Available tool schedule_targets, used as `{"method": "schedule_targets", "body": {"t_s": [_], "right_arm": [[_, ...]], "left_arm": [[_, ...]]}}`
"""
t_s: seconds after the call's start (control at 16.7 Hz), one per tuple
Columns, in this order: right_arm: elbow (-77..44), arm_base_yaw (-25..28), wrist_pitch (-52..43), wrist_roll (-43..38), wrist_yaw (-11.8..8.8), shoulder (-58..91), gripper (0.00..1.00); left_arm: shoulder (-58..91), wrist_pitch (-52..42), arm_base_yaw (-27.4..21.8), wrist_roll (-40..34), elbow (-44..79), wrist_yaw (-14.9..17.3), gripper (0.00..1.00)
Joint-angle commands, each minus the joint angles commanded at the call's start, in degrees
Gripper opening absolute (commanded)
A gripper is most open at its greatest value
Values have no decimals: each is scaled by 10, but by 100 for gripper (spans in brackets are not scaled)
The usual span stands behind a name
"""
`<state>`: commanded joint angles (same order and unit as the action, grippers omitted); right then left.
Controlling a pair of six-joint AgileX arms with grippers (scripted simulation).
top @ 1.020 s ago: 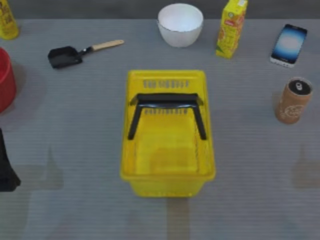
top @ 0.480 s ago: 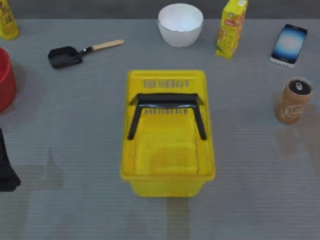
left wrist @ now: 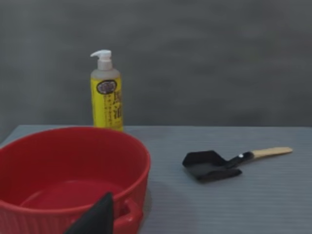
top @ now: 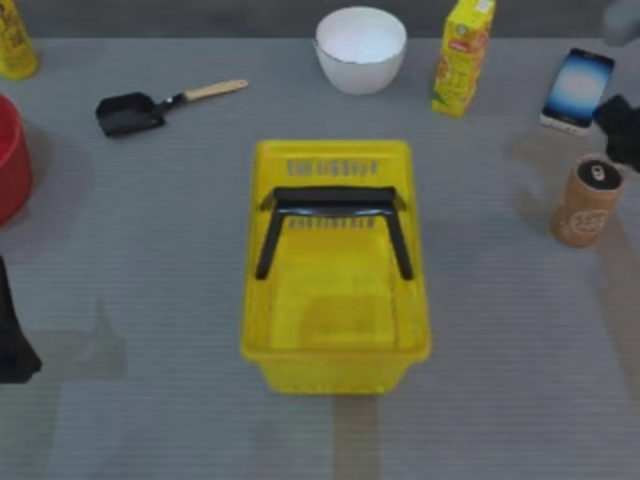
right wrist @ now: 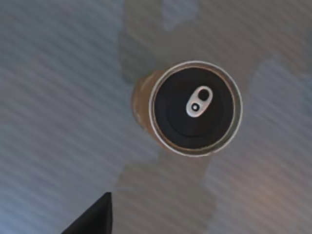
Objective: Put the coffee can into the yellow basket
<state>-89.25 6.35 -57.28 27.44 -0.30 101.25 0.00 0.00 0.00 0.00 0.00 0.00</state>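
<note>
The coffee can (top: 587,200) stands upright near the table's right edge; in the right wrist view its dark silver-rimmed top (right wrist: 195,108) shows from straight above. My right gripper (top: 622,132) hovers at the right edge just behind the can, above it and not touching it. It is open, and one dark fingertip (right wrist: 100,217) shows. The yellow basket (top: 335,355) sits in the middle of the table with its black handle (top: 333,200) raised, nothing inside. My left gripper (top: 12,345) is parked at the left edge, open, with one fingertip (left wrist: 97,217) showing.
A red bucket (top: 10,155) and a yellow pump bottle (top: 15,40) stand at the far left, with a black scoop (top: 135,110) beside them. Along the back are a white bowl (top: 360,45), a juice carton (top: 462,55) and a phone (top: 577,88).
My right gripper has come into the top view at the right edge, behind the can. Its shadow has slid from in front of the can to behind it. Nothing else moved.
</note>
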Motion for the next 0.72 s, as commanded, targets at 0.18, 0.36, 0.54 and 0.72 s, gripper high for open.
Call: {"method": "schedule_targets", "body": {"t_s": [0.18,0.36,0.54,0.72], "right_arm": [[-119,8,-79,37,1,140,100],[-198,13,-138,63,3,232,100],[-232,15,-165,74,5,272,100],[-234,15,-167,75,5,274,100]], "left_arm": [[0,0,0,0,0,0,100],[0,0,0,0,0,0,100],[0,0,0,0,0,0,100],[0,0,0,0,0,0,100]]}}
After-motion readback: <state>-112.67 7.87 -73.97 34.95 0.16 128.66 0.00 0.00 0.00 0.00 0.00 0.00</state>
